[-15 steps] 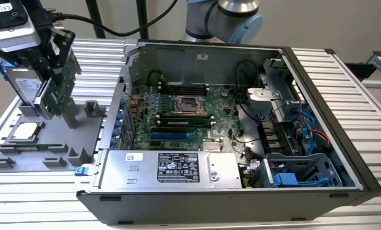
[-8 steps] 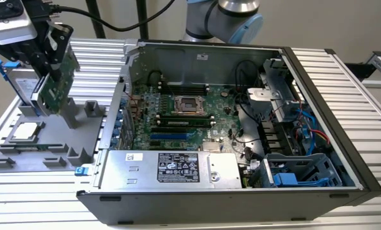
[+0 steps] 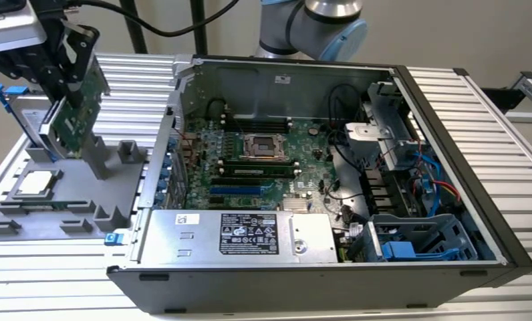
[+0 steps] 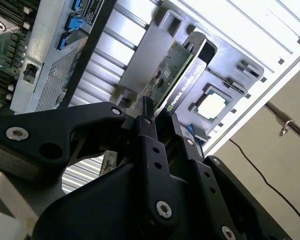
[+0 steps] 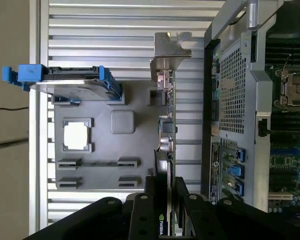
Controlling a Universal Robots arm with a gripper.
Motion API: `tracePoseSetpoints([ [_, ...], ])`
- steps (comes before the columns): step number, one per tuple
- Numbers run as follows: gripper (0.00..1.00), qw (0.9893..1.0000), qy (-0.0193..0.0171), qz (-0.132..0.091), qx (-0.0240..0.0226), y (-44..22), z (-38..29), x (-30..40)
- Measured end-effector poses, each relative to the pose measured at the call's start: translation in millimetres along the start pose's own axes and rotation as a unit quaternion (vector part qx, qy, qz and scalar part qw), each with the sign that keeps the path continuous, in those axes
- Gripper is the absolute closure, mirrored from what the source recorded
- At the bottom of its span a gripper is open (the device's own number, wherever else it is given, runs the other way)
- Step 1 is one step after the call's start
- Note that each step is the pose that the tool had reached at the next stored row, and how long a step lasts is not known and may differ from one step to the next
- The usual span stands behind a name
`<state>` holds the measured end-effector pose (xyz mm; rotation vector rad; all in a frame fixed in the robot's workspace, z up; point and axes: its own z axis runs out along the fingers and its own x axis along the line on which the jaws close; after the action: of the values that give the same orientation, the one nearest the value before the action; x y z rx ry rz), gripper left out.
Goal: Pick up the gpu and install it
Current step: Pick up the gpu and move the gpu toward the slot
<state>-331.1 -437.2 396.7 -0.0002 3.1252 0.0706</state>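
Note:
The gpu (image 3: 76,115) is a thin card with a green board and a silver end bracket (image 5: 168,49), and it stands upright over the grey parts tray (image 3: 79,207) at the exterior view's left. My gripper (image 3: 68,93) is shut on its top edge. Both wrist views show the black fingers (image 5: 152,200) clamped on either face of the gpu (image 4: 171,75), with the gripper (image 4: 160,116) (image 5: 166,184) closed on the gpu (image 5: 166,127). The card's lower edge is close to the tray; I cannot tell if it touches. The open computer case (image 3: 426,87) lies to the exterior view's right of it.
On the tray stand a silver hard drive in a blue-tabbed caddy (image 3: 21,114) (image 5: 70,82) and a square processor chip (image 3: 36,182) (image 5: 76,136). Inside the case are the motherboard with blue card slots (image 3: 239,190), a power supply (image 3: 239,234) and drive cages (image 3: 422,244).

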Motion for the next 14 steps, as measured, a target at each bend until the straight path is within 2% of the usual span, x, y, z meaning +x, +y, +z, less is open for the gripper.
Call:
tracePoseSetpoints([
  [14,1.00,1.0000,0.0000,0.000,0.0000,0.7,-15.8,0.0],
])
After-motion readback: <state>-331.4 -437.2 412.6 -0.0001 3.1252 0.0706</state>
